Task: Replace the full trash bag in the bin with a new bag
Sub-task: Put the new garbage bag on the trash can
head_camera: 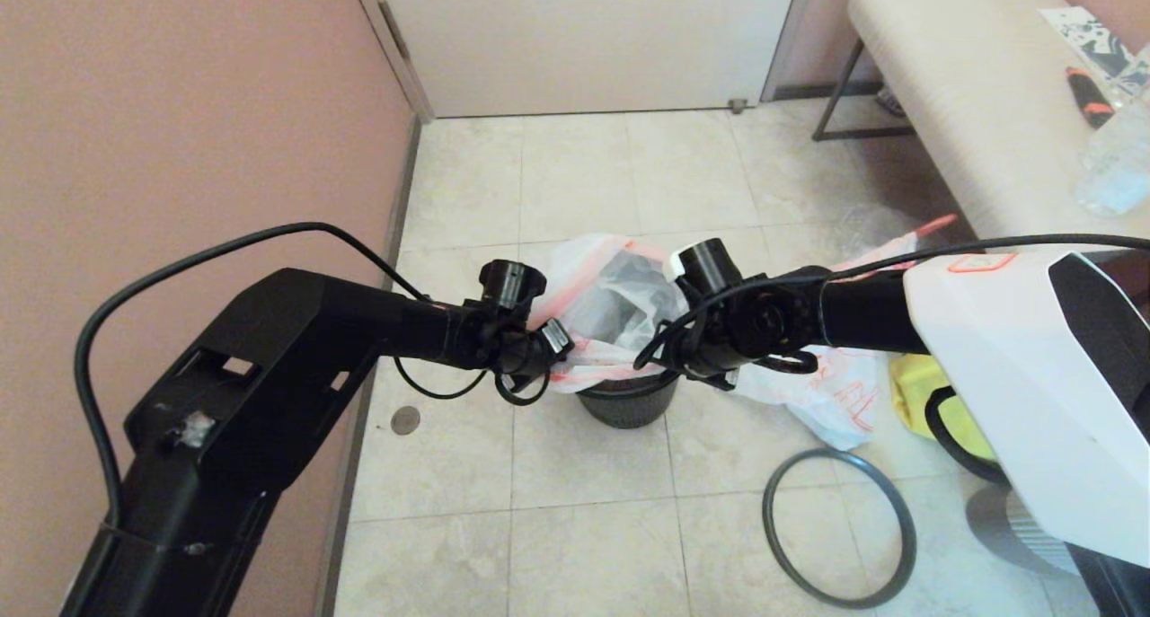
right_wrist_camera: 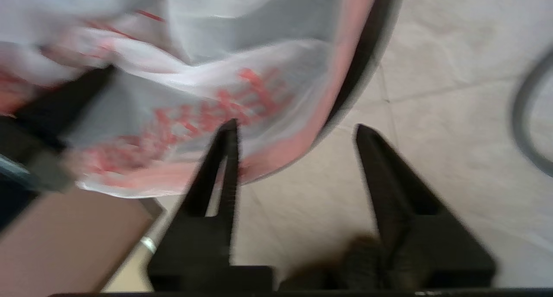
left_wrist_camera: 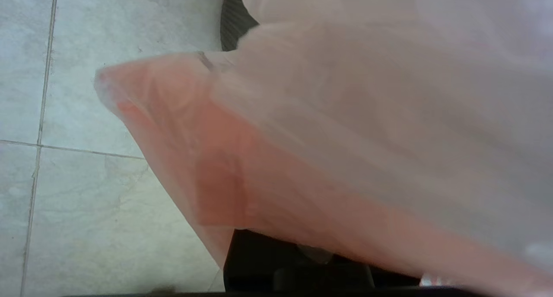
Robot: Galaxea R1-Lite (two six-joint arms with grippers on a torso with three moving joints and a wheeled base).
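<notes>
step: new bag (head_camera: 611, 285) sits in the bin (head_camera: 626, 401), centre frame, mouth half spread
left gripper (head_camera: 548, 343): can't tell its jaws, film covers them
right gripper (right_wrist_camera: 296, 130): jaws apart, beside the pink band
tip: I'd pull the band evenly over the lip, then fit the hoop (head_camera: 840, 527), lower right

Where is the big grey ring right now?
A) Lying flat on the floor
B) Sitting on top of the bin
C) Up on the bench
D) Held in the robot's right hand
A: the grey ring lies flat on the floor tiles, apart from the bin, which has only the new bag draped over it.
</notes>
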